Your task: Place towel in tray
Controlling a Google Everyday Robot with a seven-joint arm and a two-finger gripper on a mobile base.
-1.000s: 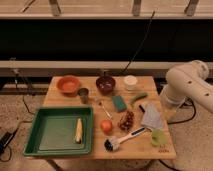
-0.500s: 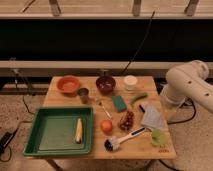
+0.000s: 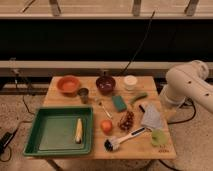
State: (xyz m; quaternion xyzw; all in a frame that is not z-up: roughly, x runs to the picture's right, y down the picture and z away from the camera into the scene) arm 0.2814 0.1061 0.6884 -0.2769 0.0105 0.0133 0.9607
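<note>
Claw is hidden behind my arm [image 3: 186, 86] off the bench's [image 3: 150, 83] right edge, can't tell its state. Towel [image 3: 151, 118] lies on the bench left of it, tray [image 3: 54, 134] farther left.

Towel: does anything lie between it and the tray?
Yes. The grapes and the orange lie between the towel and the tray. The hand is not in view; only the arm shows, right of the table.
</note>
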